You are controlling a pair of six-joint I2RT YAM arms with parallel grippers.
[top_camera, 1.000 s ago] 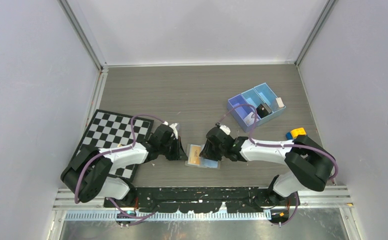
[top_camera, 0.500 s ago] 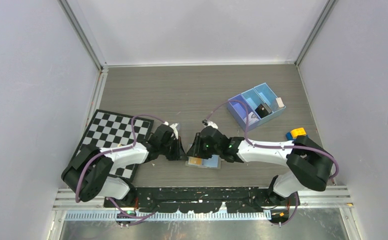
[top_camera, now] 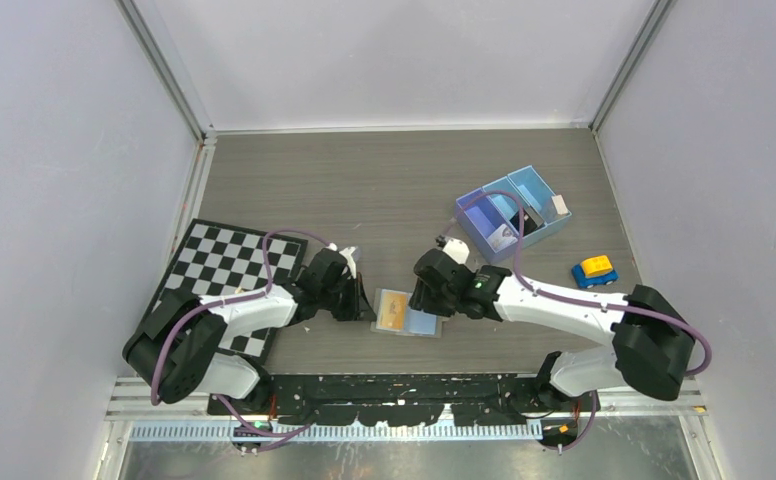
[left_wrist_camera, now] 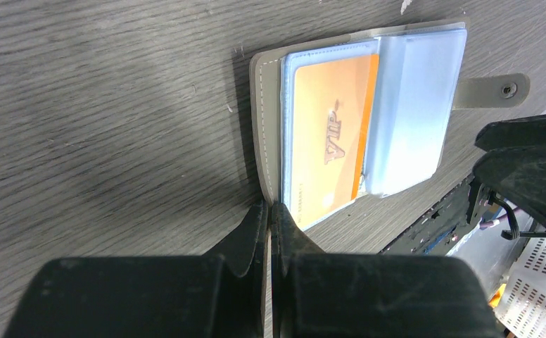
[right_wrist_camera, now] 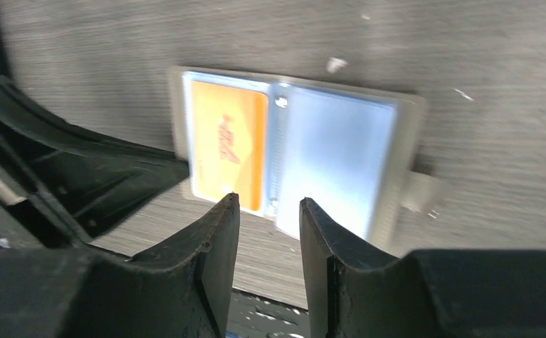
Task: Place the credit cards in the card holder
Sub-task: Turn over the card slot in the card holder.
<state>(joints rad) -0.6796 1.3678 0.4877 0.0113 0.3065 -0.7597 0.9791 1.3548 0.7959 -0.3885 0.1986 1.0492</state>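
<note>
At the card holder's (top_camera: 407, 314) left edge, the left gripper (left_wrist_camera: 269, 211) is seen with its 2 fingers pressed together, gripping the thin edge of its cover. The card holder is laid open on the table (top_camera: 384, 180), with 1 orange credit card (left_wrist_camera: 330, 141) tucked in its left pocket. Above its right side, the right gripper (right_wrist_camera: 270, 204) is held with fingers apart and empty.

Orange card (top_camera: 392, 311) inside open card holder (top_camera: 425, 323)

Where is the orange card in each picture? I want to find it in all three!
Top external: the orange card is low in the middle, lying in the open card holder.
Left wrist: near the centre, in the upper half.
Right wrist: left of centre, in the upper half.
Shared landmark: the card holder's pale blue inside, right beside the card in every view.
</note>
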